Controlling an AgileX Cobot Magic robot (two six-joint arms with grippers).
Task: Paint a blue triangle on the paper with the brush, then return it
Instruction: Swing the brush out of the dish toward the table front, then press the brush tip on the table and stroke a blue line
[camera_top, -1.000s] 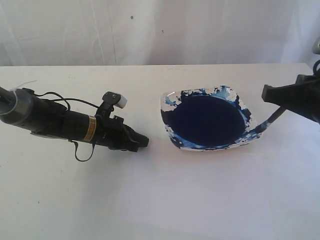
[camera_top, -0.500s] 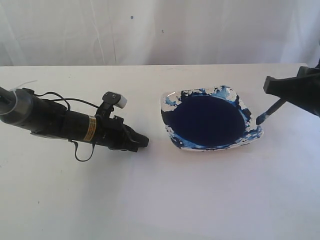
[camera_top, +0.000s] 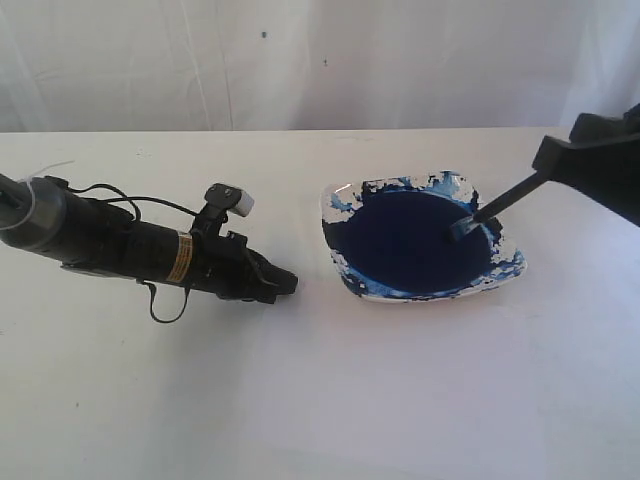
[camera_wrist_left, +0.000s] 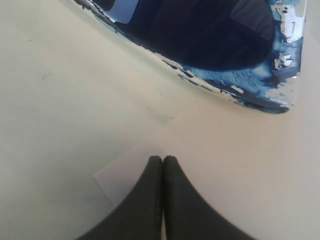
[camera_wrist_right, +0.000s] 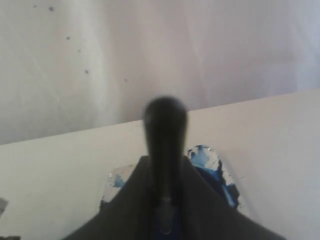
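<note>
At dish right rim: right pincer clamps brush, bristles lifted above paint pool. Left pincer closed, empty, above desk. Load lightly, wipe excess on rim, lift clear before moving off, no drips.

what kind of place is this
Likely a robot test bench, not an art studio: a white table, a wrinkled curtain as backdrop, and a cabled robot arm resting near a paint dish.
</note>
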